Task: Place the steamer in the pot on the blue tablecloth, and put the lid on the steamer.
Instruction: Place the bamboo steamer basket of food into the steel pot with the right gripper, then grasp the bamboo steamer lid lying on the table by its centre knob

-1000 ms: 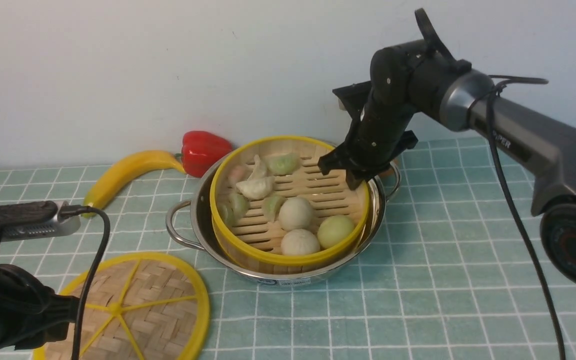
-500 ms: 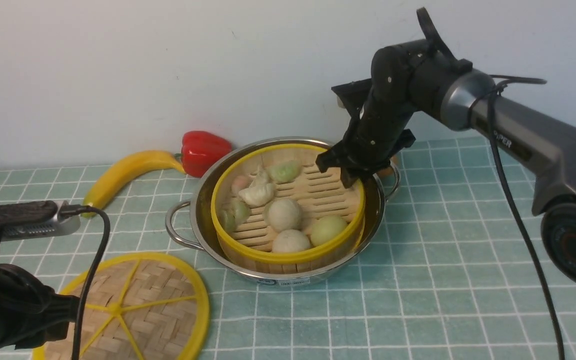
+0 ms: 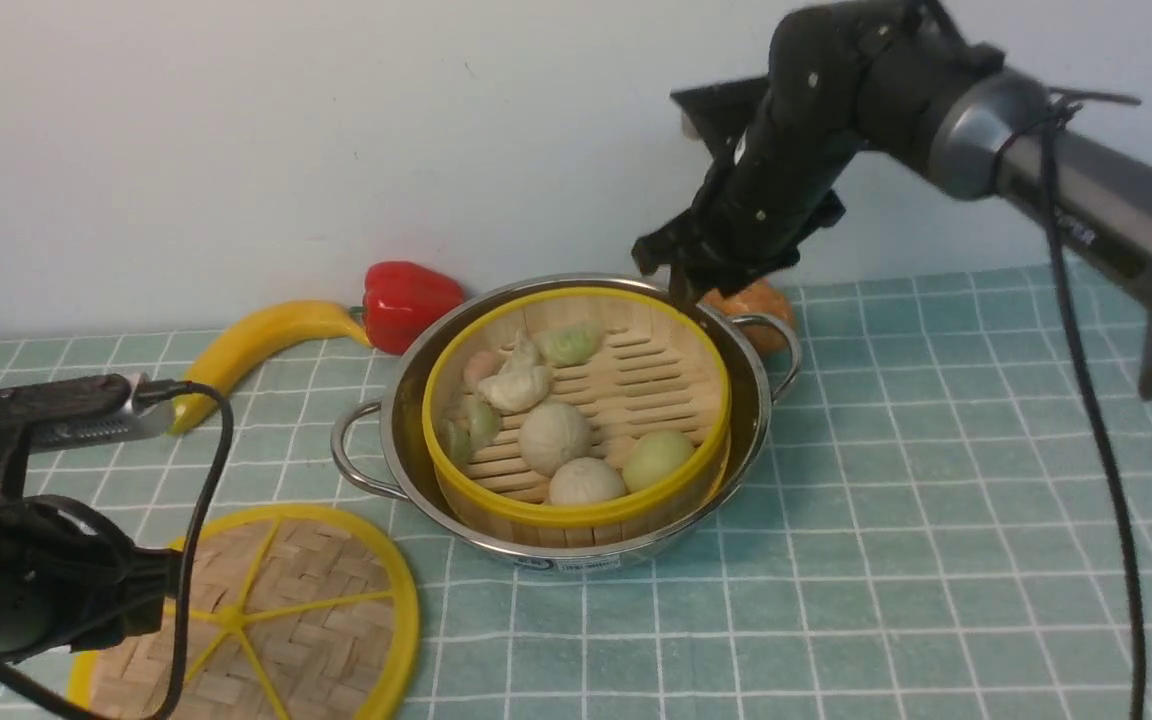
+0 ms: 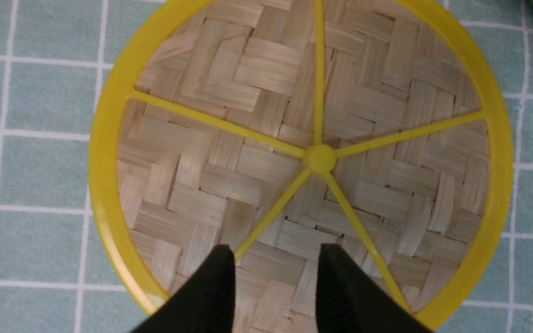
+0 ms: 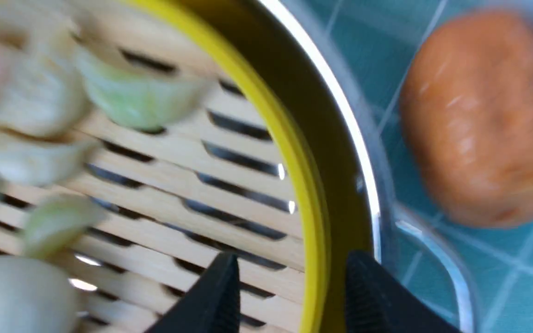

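- Steamer (image 3: pixel 648 385), a round bamboo basket with a yellow rim and slatted floor, sits level inside the pot (image 3: pixel 496 545). Its rim shows just above the steel rim on the near side.
- The pot, wide, shallow and shiny, stands on the blue tablecloth (image 3: pixel 886 520) near the middle of the scene. One loop handle points left and the other points to the far right.
- Inside the steamer, pale round buns (image 3: pixel 554 435) lie toward the near side. Green and white dumplings (image 3: pixel 516 385) lie toward the left and far sides.
- The right gripper (image 3: pixel 684 285) points down just above the far edge of the steamer's rim.
- The right wrist view shows its jaws spread apart with the yellow rim running beneath the gap. One finger is over the slatted floor and the other is over the dark space between steamer and pot wall. It grips nothing.
- The lid (image 3: pixel 286 610), a flat woven disc with yellow spokes, lies on the cloth at the near left. It is close to the pot but not touching it.
- The left gripper (image 4: pixel 276 249) hangs over the near part of the lid, jaws parted and empty. Its tips do not touch the weave.
- A banana (image 3: pixel 256 335) and a red pepper (image 3: pixel 406 300) lie at the far left, beyond the pot.
- An orange-brown bread roll (image 3: pixel 761 310) lies just beyond the pot's far-right handle.
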You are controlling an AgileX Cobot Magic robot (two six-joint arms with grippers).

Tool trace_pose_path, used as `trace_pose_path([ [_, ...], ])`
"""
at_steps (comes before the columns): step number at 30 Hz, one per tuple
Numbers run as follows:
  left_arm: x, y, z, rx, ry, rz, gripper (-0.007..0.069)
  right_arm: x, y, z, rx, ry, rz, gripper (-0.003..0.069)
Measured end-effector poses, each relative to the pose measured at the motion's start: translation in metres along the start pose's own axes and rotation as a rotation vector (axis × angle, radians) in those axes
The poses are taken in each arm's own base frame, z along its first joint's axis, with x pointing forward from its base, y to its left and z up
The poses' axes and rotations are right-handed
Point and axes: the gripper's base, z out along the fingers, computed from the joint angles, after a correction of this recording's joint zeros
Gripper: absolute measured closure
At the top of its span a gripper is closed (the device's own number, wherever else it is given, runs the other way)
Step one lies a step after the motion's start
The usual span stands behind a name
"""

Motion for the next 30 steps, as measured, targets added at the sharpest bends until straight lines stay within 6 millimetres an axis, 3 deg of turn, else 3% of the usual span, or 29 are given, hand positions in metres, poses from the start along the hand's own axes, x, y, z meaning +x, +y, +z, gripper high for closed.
trace_pose_path([
  [1, -0.007, -0.001, 0.008, 0.020, 0.018, -0.007, 0.0382, -0.009, -0.003, -0.043, -0.004, -0.083, 0.008, 0.0335],
  [4, -0.023, -0.009, 0.017, 0.054, 0.030, 0.041, 0.0382, -0.015, -0.012, -0.139, -0.026, -0.267, 0.037, 0.0335],
  [6, -0.030, -0.016, 0.021, 0.066, 0.032, 0.080, 0.0382, -0.008, -0.015, -0.190, -0.034, -0.356, 0.045, 0.0335],
  [7, -0.032, -0.017, 0.021, 0.067, 0.029, 0.087, 0.0382, -0.007, -0.015, -0.198, -0.034, -0.372, 0.045, 0.0335],
  [8, -0.037, -0.025, 0.024, 0.071, 0.034, 0.124, 0.0382, 0.006, -0.016, -0.236, -0.032, -0.427, 0.037, 0.0336],
  [9, -0.040, -0.029, 0.027, 0.067, 0.038, 0.154, 0.0382, 0.019, -0.014, -0.260, -0.029, -0.460, 0.027, 0.0340],
  [12, -0.043, -0.038, 0.035, 0.040, 0.062, 0.196, 0.0382, 0.065, -0.009, -0.312, -0.027, -0.504, 0.004, 0.0358],
  [15, -0.043, -0.038, 0.043, -0.025, 0.096, 0.206, 0.0382, 0.124, -0.004, -0.338, -0.049, -0.488, -0.022, 0.0393],
  [16, -0.043, -0.038, 0.043, -0.028, 0.099, 0.199, 0.0382, 0.131, -0.003, -0.344, -0.056, -0.499, -0.025, 0.0399],
  [17, -0.042, -0.035, 0.046, -0.054, 0.116, 0.196, 0.0382, 0.161, -0.002, -0.341, -0.074, -0.460, -0.021, 0.0418],
  [19, -0.041, -0.032, 0.050, -0.084, 0.143, 0.187, 0.0382, 0.201, -0.003, -0.341, -0.090, -0.454, -0.020, 0.0439],
  [20, -0.041, -0.031, 0.052, -0.091, 0.150, 0.182, 0.0382, 0.219, -0.003, -0.342, -0.097, -0.478, -0.019, 0.0447],
  [21, -0.040, -0.031, 0.052, -0.091, 0.152, 0.182, 0.0382, 0.223, -0.004, -0.342, -0.099, -0.483, -0.018, 0.0447],
  [22, -0.040, -0.031, 0.055, -0.090, 0.159, 0.171, 0.0382, 0.253, -0.005, -0.341, -0.111, -0.531, -0.017, 0.0452],
  [23, -0.040, -0.032, 0.056, -0.087, 0.164, 0.167, 0.0382, 0.268, -0.005, -0.340, -0.123, -0.559, -0.013, 0.0452],
  [27, -0.039, -0.032, 0.063, -0.082, 0.187, 0.169, 0.0382, 0.309, -0.007, -0.331, -0.158, -0.591, 0.021, 0.0452],
  [30, -0.038, -0.032, 0.069, -0.083, 0.205, 0.168, 0.0382, 0.323, -0.008, -0.326, -0.168, -0.593, 0.045, 0.0450],
])
